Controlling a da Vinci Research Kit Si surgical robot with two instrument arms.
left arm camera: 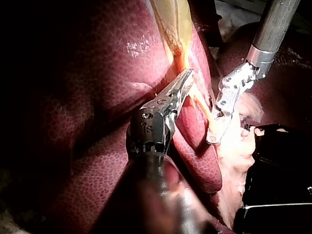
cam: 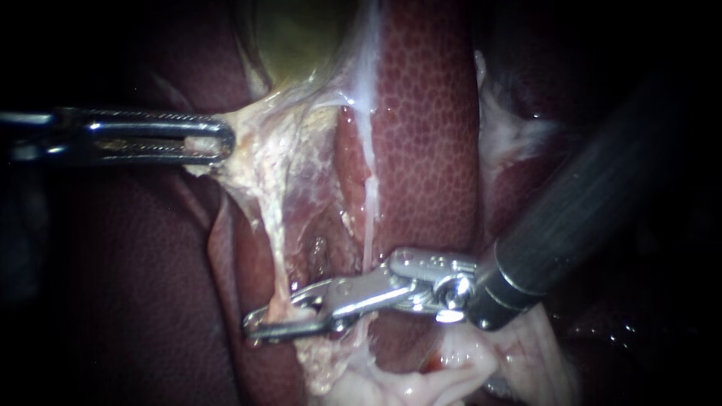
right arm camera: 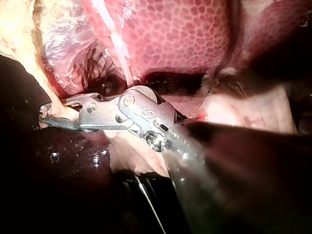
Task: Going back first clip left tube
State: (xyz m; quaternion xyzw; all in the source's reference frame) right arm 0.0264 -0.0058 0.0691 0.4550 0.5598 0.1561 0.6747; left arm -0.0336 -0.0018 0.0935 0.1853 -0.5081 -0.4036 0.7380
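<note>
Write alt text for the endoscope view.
The right instrument reaches in over the dark red liver, its tip set around a thin pale tube. The left instrument grips pale tissue higher up, pulling it sideways.

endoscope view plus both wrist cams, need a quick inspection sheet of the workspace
surface: liver, mottled red, around the work site
job's things: thin pale tube running down below the gallbladder; no clip made out on it
clutter: nothing seen
end effectors: left instrument, jaws shut on pale tissue by the gallbladder; right instrument, its tip at the tube
cables: nothing seen
surroundings: dark; black object beside the tissue in the left wrist view
</note>
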